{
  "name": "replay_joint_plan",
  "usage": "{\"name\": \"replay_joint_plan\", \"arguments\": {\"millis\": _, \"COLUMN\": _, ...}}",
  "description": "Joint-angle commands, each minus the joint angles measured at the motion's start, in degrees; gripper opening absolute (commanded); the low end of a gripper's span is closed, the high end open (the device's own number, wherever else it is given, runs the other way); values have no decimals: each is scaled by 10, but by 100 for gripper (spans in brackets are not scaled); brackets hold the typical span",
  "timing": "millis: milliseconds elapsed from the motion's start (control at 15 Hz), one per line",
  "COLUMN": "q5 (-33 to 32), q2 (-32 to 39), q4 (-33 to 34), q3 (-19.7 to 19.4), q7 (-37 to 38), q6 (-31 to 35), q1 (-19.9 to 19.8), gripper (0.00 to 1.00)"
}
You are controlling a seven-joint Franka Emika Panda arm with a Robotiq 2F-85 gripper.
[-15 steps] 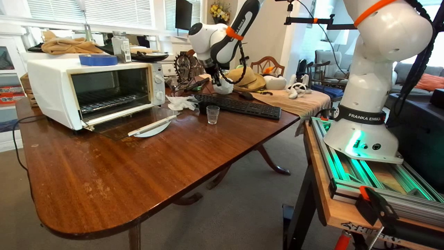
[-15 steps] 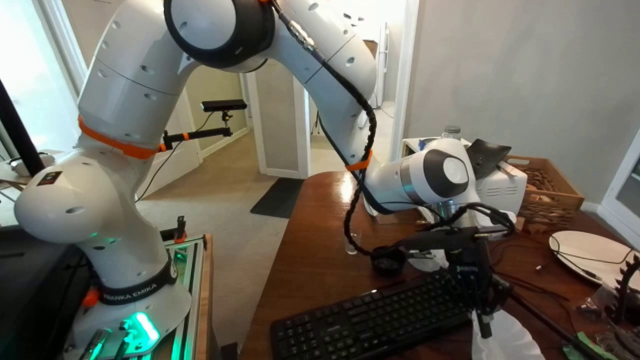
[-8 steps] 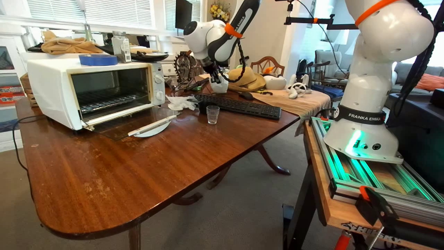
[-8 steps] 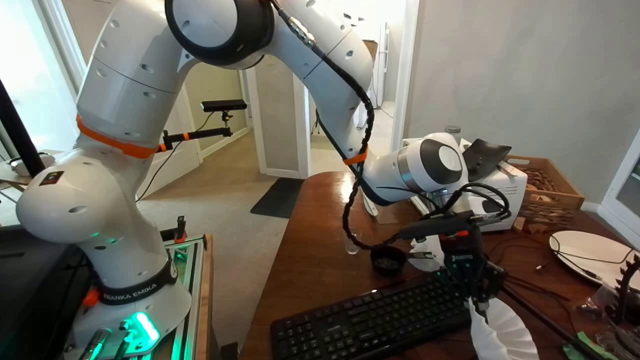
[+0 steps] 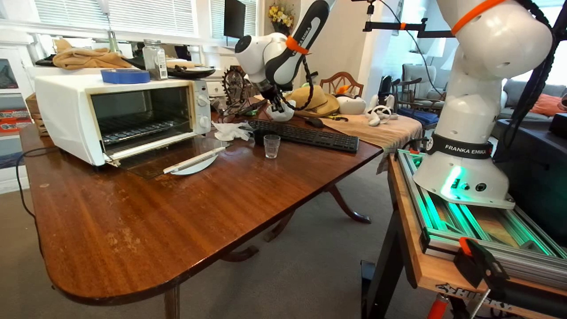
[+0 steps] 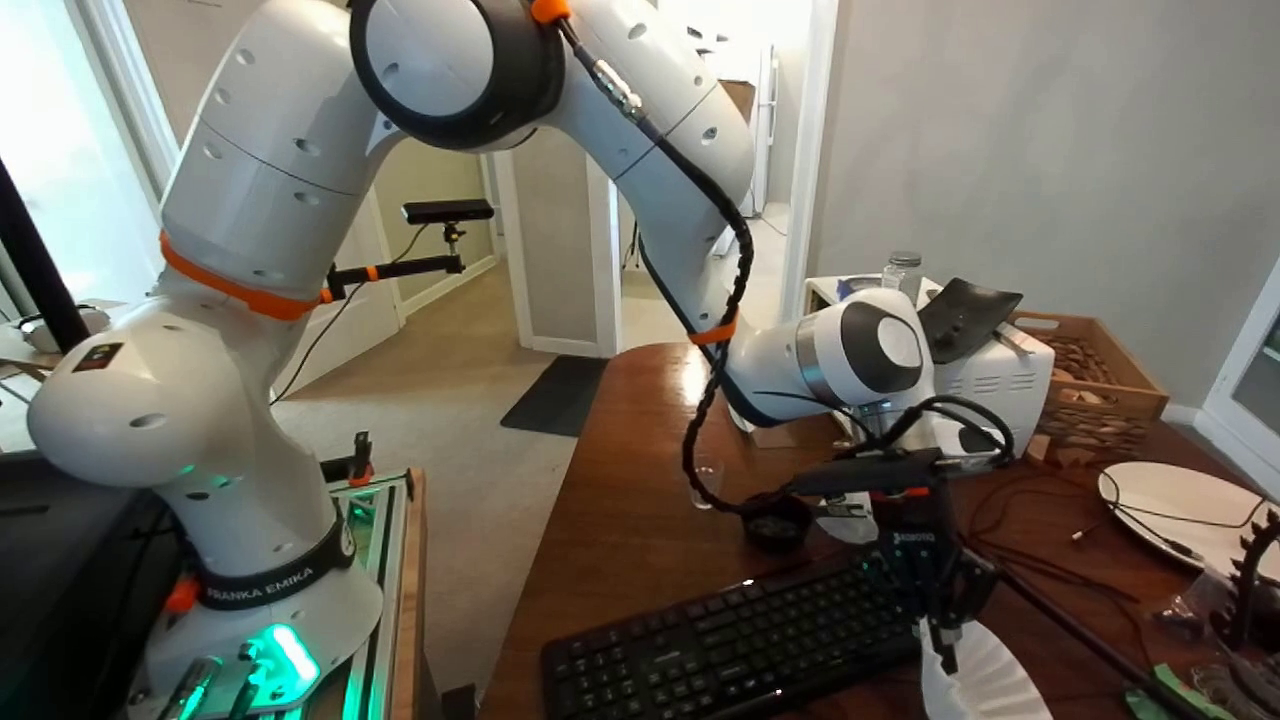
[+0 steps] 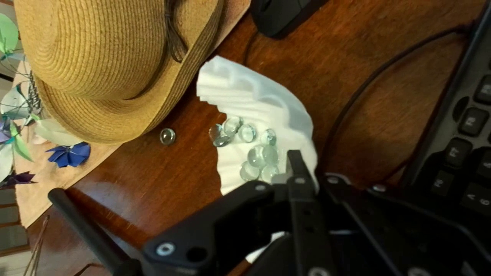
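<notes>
Filter (image 7: 283, 122): shifted with the tool (image 7: 290, 167), which sits lower than half a second ago; now just beneath it.
Tool: closed, apparently pinching the filter's rim.
Rim hold: seemingly the step in hand; next move calls for gentle, level handling.
Glass beads (image 7: 256, 156): clear, rounded, cupped in white paper pleats.
Stray bead (image 7: 167, 136): past the tool beside the ribbed straw hat (image 7: 111, 69), on glossy counter (image 7: 165, 180).

The gripper (image 6: 941, 645) pinches pleated white paper (image 6: 985, 685) near the black keyboard (image 6: 730, 645).
</notes>
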Motion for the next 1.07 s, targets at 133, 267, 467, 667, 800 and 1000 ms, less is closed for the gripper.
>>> {"name": "replay_joint_plan", "arguments": {"millis": 133, "q5": 83, "q2": 30, "q4": 26, "q3": 26, "q7": -37, "q6": 5, "q1": -44, "gripper": 26}}
{"name": "replay_joint_plan", "arguments": {"millis": 267, "q5": 133, "q2": 25, "q4": 21, "q3": 29, "q7": -45, "q6": 18, "q1": -63, "gripper": 34}}
{"name": "replay_joint_plan", "arguments": {"millis": 467, "q5": 212, "q2": 4, "q4": -3, "q3": 24, "q7": -62, "q6": 52, "q1": -93, "gripper": 56}}
{"name": "replay_joint_plan", "arguments": {"millis": 667, "q5": 287, "q2": -15, "q4": -23, "q3": 14, "q7": -84, "q6": 91, "q1": -122, "gripper": 81}}
{"name": "replay_joint_plan", "arguments": {"millis": 800, "q5": 322, "q2": -17, "q4": -24, "q3": 10, "q7": -100, "q6": 102, "q1": -135, "gripper": 94}}
{"name": "replay_joint_plan", "arguments": {"millis": 1000, "q5": 342, "q2": -18, "q4": -25, "q3": 1, "q7": -106, "q6": 110, "q1": -136, "gripper": 70}}
